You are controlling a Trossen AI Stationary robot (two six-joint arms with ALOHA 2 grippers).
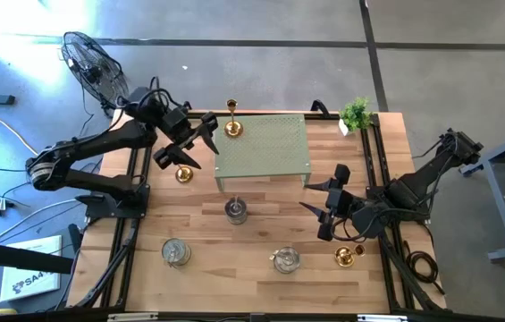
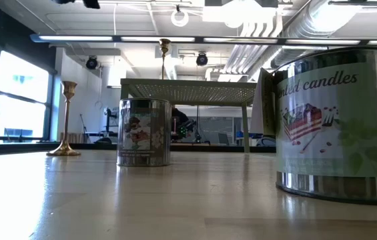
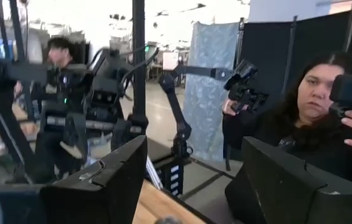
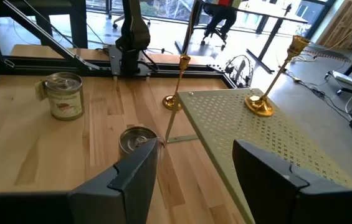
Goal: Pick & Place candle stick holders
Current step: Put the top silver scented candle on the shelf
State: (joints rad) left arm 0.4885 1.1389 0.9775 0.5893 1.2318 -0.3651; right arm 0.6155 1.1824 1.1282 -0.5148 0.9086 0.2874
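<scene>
One gold candle stick holder (image 1: 231, 125) stands by its round base on the far left corner of a green perforated stand (image 1: 265, 148). Another (image 1: 183, 173) stands on the table left of the stand, a third (image 1: 349, 257) near the right front. Three silvery tin holders (image 1: 236, 210) (image 1: 177, 253) (image 1: 286, 259) sit on the wood. My left gripper (image 1: 194, 148) hovers open in the air beside the stand's left edge, and its wrist view shows nothing between its fingers (image 3: 101, 186). My right gripper (image 1: 319, 201) hangs open off the stand's near right corner, empty (image 4: 194, 180).
A small green plant (image 1: 356, 113) stands at the far right corner. Black rails (image 1: 136, 206) run along both table sides. A fan (image 1: 96, 67) stands on the floor at the left. The left wrist view shows a person (image 3: 316, 99) beyond the table holding a device.
</scene>
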